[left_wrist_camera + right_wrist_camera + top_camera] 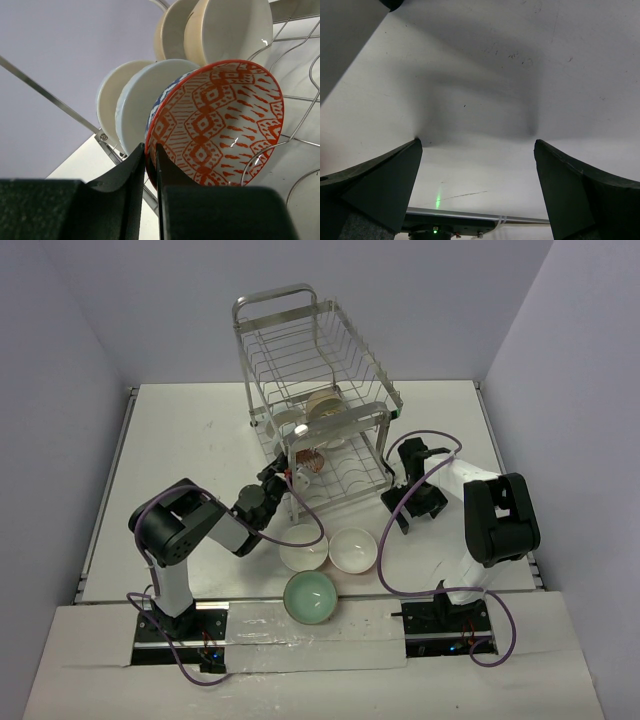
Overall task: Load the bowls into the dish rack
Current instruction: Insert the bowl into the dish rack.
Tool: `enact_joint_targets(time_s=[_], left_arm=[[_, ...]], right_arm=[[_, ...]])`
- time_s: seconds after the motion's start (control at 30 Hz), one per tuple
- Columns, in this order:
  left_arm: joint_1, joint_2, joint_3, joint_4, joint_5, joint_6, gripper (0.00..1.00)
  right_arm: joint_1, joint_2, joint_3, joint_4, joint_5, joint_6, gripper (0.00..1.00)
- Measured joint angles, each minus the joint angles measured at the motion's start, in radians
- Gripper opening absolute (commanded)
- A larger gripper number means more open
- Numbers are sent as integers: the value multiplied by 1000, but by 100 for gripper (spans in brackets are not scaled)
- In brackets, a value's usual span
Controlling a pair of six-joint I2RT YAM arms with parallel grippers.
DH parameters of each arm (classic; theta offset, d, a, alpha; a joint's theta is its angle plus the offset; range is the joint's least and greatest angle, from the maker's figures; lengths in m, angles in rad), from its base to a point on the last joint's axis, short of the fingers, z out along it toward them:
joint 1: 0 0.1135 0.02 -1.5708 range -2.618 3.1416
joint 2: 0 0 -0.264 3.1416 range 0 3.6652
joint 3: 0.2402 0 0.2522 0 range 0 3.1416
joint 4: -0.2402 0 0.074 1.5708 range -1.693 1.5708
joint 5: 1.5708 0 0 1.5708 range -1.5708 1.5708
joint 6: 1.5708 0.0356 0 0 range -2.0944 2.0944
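Bowls (310, 596), three round ones, wait outside the silver wire dish rack (276, 294). Left claw (150, 150) pinches the orange-red patterned bowl (220, 125) inside; right claw (477, 145) gapes.

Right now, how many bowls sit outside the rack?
3: left white bowl and right white bowl side by side before the dish rack, mint green bowl on their near side.

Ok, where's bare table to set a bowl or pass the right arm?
Bare table left of the dish rack, and right of it past the right gripper. Crowded in front: two white bowls, the mint bowl, left gripper on the orange-red bowl.
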Motion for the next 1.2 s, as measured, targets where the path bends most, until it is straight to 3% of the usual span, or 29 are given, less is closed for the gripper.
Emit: enact_joint_targets(time_s=[0.27,0.43,1.2], left_arm=[[0,0,1,-11,6,-1,27],[2,0,1,-19,5,2,40],[5,-68,-24,-97,13,-69,41]], right_arm=[[0,1,0,0,0,2,100],[-2,1,0,-1,0,6,100],[-4,9,6,-6,0,5,100]])
